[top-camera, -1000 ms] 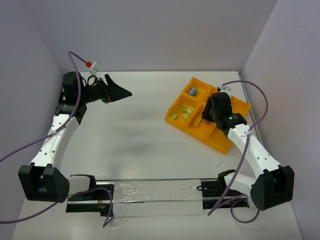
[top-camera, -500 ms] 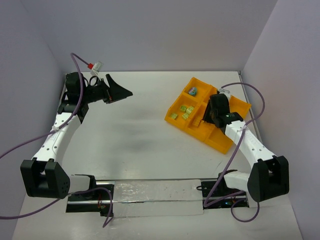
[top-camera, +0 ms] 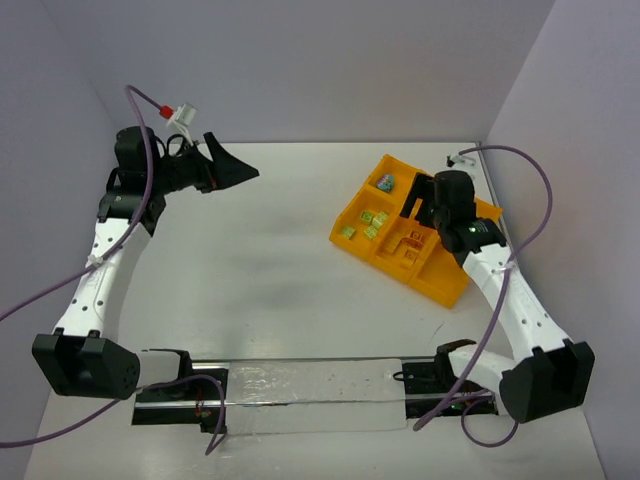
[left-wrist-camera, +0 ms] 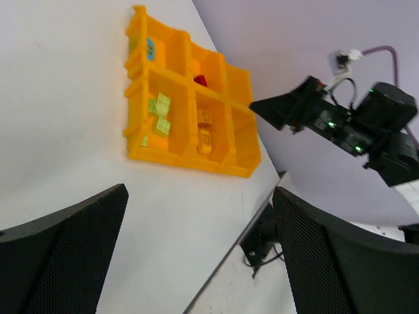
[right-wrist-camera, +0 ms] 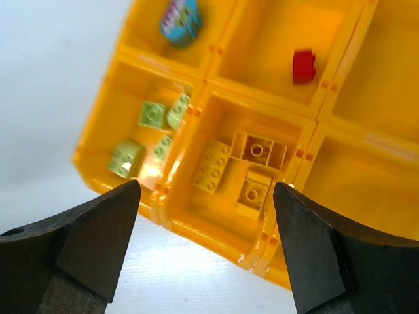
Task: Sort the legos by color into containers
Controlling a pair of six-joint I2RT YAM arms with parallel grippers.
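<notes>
The right gripper (right-wrist-camera: 206, 190) has lifted out of the orange-yellow plastic divided tray (right-wrist-camera: 98, 140). Its jaws, nearly closed a second ago, now stand wide with nothing between them, and the left arm has drawn its wrist a little further left. Below the right fingers, a few yellow studded bricks (right-wrist-camera: 242, 171) lie loose in the middle near compartment. In the wrist view, the compartment to their left holds several light green bricks (right-wrist-camera: 152, 115). The one beyond that holds a teal-blue brick (right-wrist-camera: 181, 19), and a single red brick (right-wrist-camera: 303, 66) sits in the far middle compartment. From above, the right gripper's body covers that far part of the tray, so the red brick is hidden there. The left gripper (top-camera: 240, 172) hangs wide and empty over the far left of the white table (top-camera: 280, 270). It is well apart from the tray and near a red-and-white cable connector (top-camera: 180, 110). A clear plastic strip (top-camera: 310, 388) lies along the near edge between the arm bases.
</notes>
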